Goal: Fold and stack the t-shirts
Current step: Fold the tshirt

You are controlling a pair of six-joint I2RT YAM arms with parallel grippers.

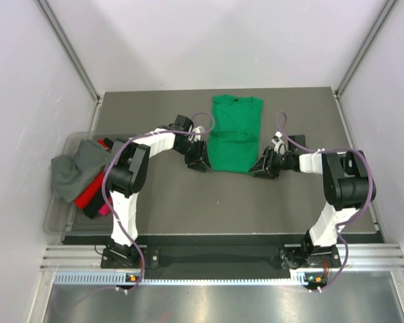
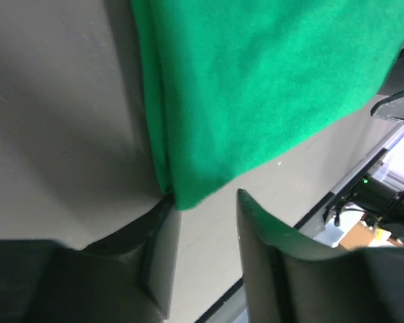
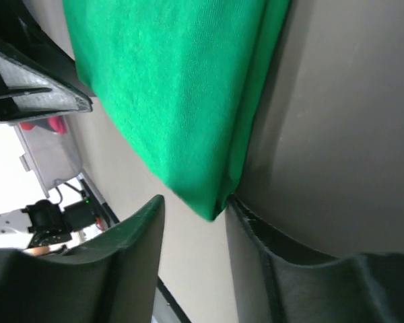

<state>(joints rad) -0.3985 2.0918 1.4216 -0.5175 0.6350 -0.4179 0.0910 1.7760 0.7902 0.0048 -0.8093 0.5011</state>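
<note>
The bright green t-shirt (image 1: 233, 132) lies on the grey table, its sides folded in to a narrow strip, collar at the far end. My left gripper (image 1: 199, 161) is open at the shirt's near left corner; in the left wrist view (image 2: 202, 202) that corner (image 2: 188, 192) sits between the fingers, touching the left finger. My right gripper (image 1: 260, 168) is open at the near right corner; in the right wrist view (image 3: 195, 208) the corner (image 3: 212, 202) touches the right finger. Grey (image 1: 77, 168), red (image 1: 91, 192) and pink (image 1: 102, 210) shirts lie in the bin.
A clear plastic bin (image 1: 54, 215) stands at the table's left edge, holding the heaped shirts. White walls and metal posts enclose the table. The arms' bases sit on a rail (image 1: 215, 259) at the near edge.
</note>
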